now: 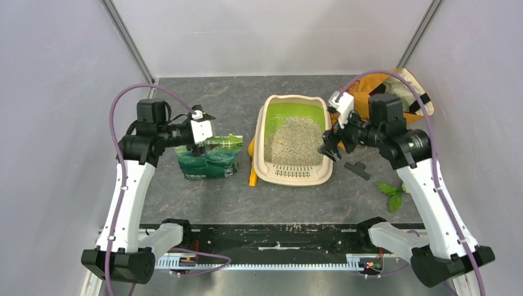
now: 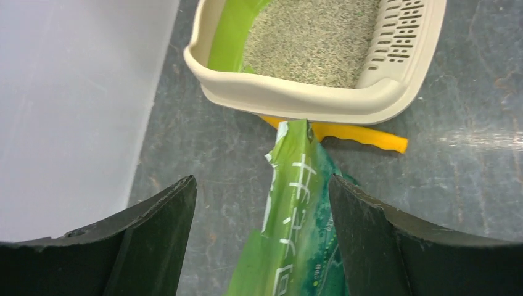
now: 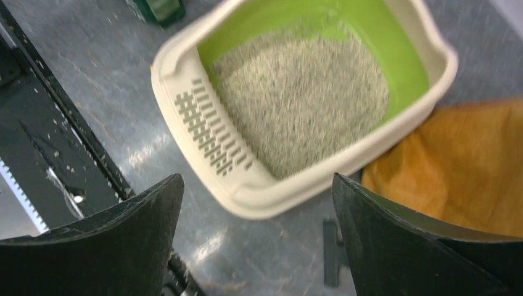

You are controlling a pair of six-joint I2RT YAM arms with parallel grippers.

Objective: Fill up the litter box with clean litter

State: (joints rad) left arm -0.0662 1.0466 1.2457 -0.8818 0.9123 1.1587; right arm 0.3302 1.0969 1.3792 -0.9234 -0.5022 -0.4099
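The litter box (image 1: 293, 180) sits mid-worktop (image 1: 203, 105) toward the far edge, its long axis running near to far and its grate end facing the near edge. Litter (image 1: 297, 140) covers most of its floor, so filling looks nearly done. The bag (image 1: 208, 161) lies left of it, ungripped between the open left pincer (image 1: 198, 148). The right pincer (image 1: 330, 150) hangs open and empty beside the box's right rim. The next move probably calls for reaching the right pincer to the black T-shaped tool.

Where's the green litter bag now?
Top view: the green bag sits left of the litter box, beneath the open left hand.
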